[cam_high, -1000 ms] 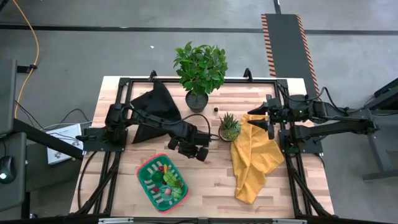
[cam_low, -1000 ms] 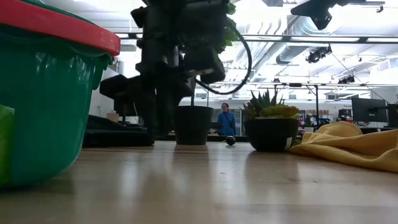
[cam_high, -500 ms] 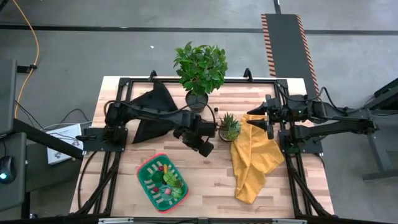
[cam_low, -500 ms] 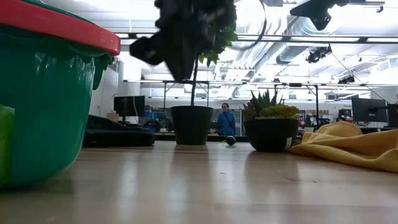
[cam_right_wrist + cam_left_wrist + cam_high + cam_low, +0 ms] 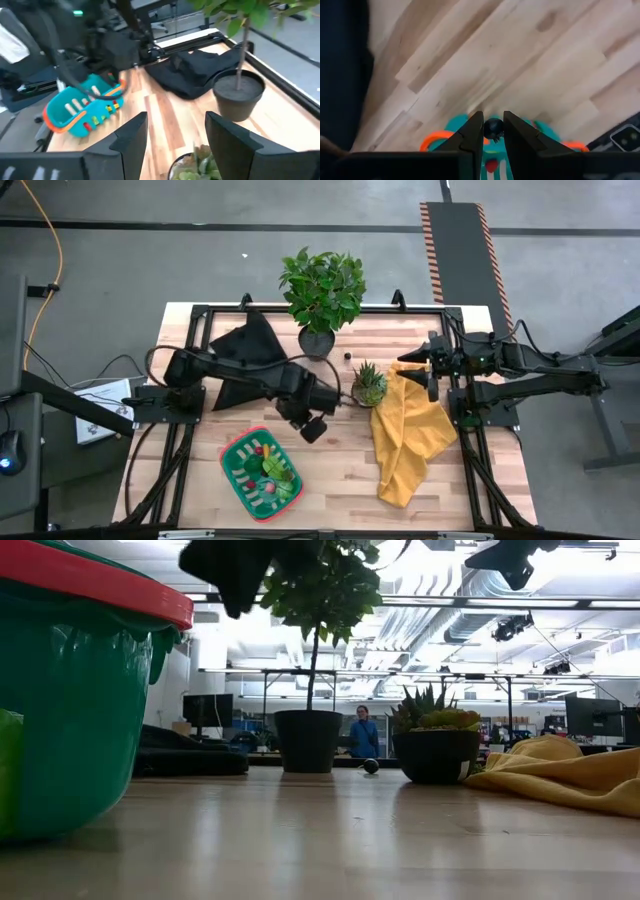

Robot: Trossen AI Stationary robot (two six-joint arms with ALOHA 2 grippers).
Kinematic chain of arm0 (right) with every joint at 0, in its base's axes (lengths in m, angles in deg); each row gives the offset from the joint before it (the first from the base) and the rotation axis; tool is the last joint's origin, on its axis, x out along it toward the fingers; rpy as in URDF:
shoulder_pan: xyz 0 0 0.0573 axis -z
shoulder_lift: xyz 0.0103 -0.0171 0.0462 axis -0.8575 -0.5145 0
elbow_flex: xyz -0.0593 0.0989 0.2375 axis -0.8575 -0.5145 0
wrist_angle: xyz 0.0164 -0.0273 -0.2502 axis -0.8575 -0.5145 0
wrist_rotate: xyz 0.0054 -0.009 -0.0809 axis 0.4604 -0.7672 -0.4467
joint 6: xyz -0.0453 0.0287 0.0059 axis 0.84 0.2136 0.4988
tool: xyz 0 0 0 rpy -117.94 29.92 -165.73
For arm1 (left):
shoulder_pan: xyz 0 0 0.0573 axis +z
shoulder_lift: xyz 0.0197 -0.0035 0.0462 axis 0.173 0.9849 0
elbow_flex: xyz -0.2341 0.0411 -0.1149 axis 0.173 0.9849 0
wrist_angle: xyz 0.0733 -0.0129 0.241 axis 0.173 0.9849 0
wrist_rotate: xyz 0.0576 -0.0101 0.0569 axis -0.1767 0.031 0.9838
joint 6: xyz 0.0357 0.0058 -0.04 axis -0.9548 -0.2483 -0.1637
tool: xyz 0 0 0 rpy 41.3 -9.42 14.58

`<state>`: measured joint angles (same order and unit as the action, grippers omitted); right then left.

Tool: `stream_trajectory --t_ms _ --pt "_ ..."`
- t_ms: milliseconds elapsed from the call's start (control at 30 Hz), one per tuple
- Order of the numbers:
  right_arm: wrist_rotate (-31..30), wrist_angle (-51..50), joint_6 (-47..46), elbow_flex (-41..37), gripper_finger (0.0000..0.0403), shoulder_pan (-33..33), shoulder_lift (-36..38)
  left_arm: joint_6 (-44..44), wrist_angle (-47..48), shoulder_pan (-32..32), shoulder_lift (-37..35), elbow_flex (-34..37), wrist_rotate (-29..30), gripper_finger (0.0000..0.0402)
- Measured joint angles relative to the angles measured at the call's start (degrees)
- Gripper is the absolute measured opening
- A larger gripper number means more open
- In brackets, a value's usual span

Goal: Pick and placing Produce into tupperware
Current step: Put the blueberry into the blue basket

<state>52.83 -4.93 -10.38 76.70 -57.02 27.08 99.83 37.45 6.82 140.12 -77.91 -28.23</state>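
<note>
- Over the last second the left gripper [image 5: 312, 428] swung out toward the spiky plant [image 5: 369, 383] and has now come back; it hangs just off the far-right side of the tupperware [image 5: 228, 455], raised off the table
- In the low view the arm that stood in front of the leafy plant [image 5: 312, 600] a second ago has lifted away; only a dark piece of it shows near the top edge
- The left wrist view shows the pincer narrow, closed on a small dark round piece [image 5: 493, 129], with the tupperware's rim ahead of and below the fingertips
- My reading: this is the carry step, with the piece nearly at the container; what remains is a short move over the rim and a release
- A small dark ball [image 5: 370, 766] lies on the table between the two pots, as it did before, so the held piece is not that ball
- The tupperware has not shifted: it sits near the front edge, left of centre, with green, red and yellow produce [image 5: 268, 470] already inside
- Its long axis runs diagonally, from far-left to near-right, so the gripper comes at it from one long side
- The held piece looks round; no long axis or heading can be told
- The right gripper [image 5: 432, 370] waits unmoved over the far end of the yellow cloth [image 5: 405, 445], its fingers wide apart and empty
</note>
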Motion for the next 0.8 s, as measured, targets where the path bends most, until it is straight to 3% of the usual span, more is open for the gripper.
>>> stream_trajectory --t_ms 433,800 --pt "-3.3 4.2 -1.3 0.0 0.0191 0.0 -1.3 7.5 3.9 -12.5 -5.5 0.0 3.2 0.006" --pt "-7.2 7.1 -5.9 0.0 0.0191 0.0 -3.9 18.7 3.8 -23.5 -5.3 2.9 5.1 0.006"
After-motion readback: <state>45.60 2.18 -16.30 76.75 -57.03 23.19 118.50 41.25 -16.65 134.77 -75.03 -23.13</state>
